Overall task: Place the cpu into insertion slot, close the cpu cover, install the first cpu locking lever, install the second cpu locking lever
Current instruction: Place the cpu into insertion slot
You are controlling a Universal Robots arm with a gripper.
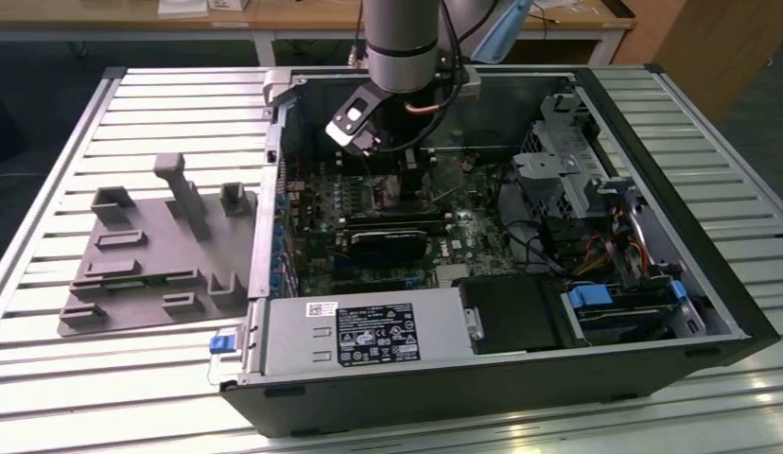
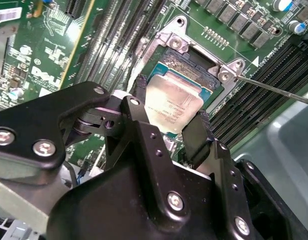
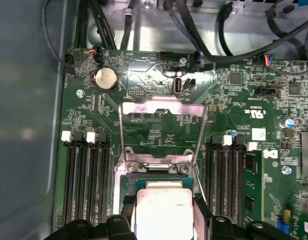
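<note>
Reaching down into the open computer case [image 1: 493, 407] that lies on the slatted metal counter [image 1: 63, 407], the arm [image 1: 402, 47] carries its end effector [image 2: 171, 106] over the green motherboard [image 3: 159, 132]. In both wrist views the two black fingers [image 2: 138, 90] press against opposite edges of the cpu [image 2: 178, 95], pinching it with its pale silvery face turned toward the cameras. The chip is directly over the insertion slot [image 2: 188, 62], whose dark centre and silver rim show past one edge of the chip in the second wrist view. It looks slightly tilted there, and whether it already touches the socket I cannot tell. The cpu cover [image 3: 164, 108] stands open, swung back from the socket on its hinged edge, and the board shows through its square window in the first wrist view. Thin metal rods [image 3: 121, 135] run along both sides of the cover, raised with it. Rows of black memory slots [image 3: 88, 185] flank the socket on both sides, and a round coin battery [image 3: 104, 78] sits on the board beyond the cover. On the counter, beside the case on the exterior view's left, rests a grey moulded fixture [image 1: 152, 265] with several upright posts and shallow pockets.
</note>
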